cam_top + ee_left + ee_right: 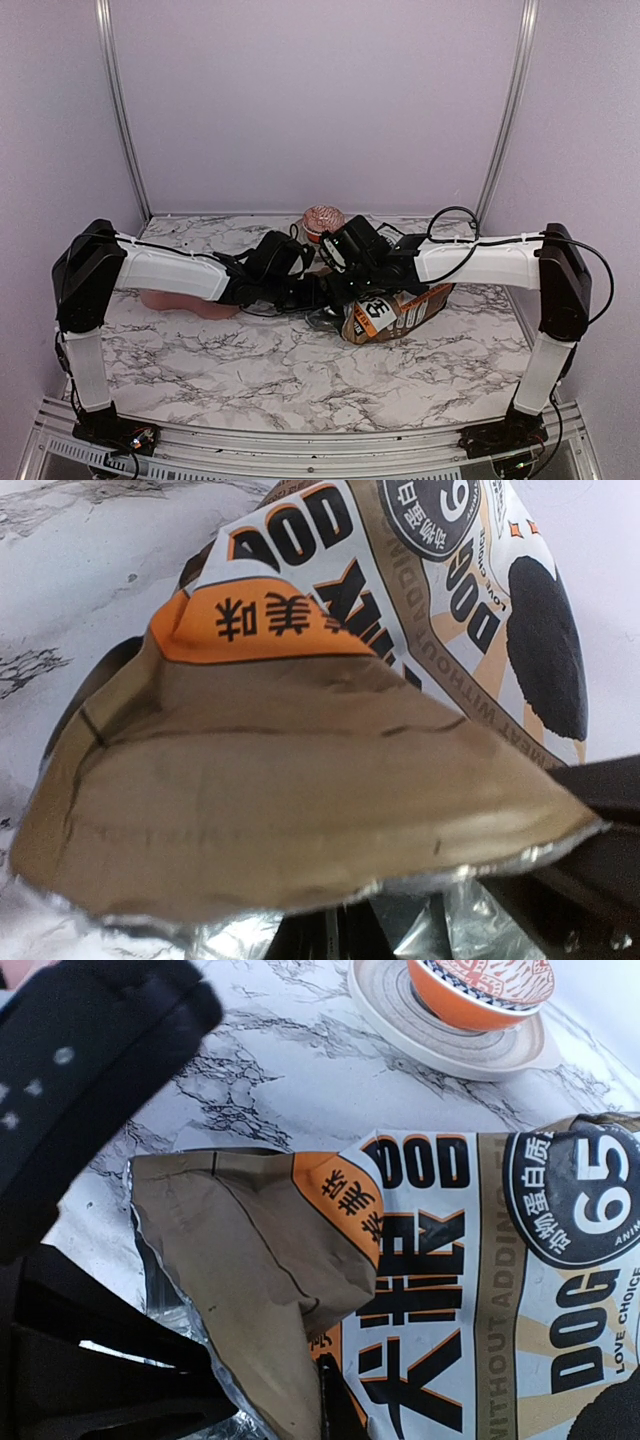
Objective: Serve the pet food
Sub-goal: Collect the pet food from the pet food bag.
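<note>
1. Counter (250, 370): white marble pattern, with both arms reaching in to meet near its middle.
2. Bag (395, 312): printed white, brown and orange with "DOG" and "65". It lies on its side just right of centre, under the right arm.
3. Bag mouth: the torn top edge is crumpled and silver foil lining shows along the tear. It points toward the two arm tips.
4. Left end effector (330, 942): nearly closed. The torn foil edge runs straight into its fingers, so it looks pinched on the bag's mouth. The contact itself sits at the bottom edge of the left wrist view and is partly cut off.
5. Right end effector (335, 1405): fully closed. One dark fingertip lies over the printed face, and the foil edge passes into the fingers at lower left. It looks clamped on the bag's edge, next to the left one.
6. Pet food: no pellets show in any view, only the bag. Cannot tell how much is in it.
7. Bowl (480, 990): orange with a patterned rim, sitting on a pale ringed plate (440, 1045). The plate is on the counter beyond the bag and not touching it.
8. Same bowl, seen from above: pink inside, standing at the far edge of the counter behind the arm tips.
9. Pink object (185, 300): lies on the counter, partly under the left arm. Cannot tell what it is.
</note>
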Available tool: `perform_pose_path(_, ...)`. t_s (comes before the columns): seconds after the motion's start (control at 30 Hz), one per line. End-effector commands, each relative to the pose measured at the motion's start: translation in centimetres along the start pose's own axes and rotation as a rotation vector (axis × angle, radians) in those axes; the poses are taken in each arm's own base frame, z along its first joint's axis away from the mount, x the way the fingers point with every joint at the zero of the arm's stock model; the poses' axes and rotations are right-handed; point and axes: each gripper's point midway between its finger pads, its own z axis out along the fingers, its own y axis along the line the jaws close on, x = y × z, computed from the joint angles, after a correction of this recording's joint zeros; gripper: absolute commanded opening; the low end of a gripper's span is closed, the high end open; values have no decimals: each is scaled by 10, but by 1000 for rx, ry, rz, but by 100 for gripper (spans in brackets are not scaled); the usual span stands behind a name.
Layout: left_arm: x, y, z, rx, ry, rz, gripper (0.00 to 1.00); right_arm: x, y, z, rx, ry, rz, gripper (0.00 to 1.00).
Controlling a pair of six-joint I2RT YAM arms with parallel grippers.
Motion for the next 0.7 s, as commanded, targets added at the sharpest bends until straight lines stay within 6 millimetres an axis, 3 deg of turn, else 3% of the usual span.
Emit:
perform_pose_path(0.0,-4,-6,19,60,34,-24,0,-18,-18,-14,54,-54,29,0)
perform_pose_path(0.23,-14,-15,30,124,18,-26,0,-18,-18,-15,50,-58,38,0)
perform_pose_path(0.67,-2,-1,-4,113,-31,85,0,-24,-25,-16,55,-80,51,0)
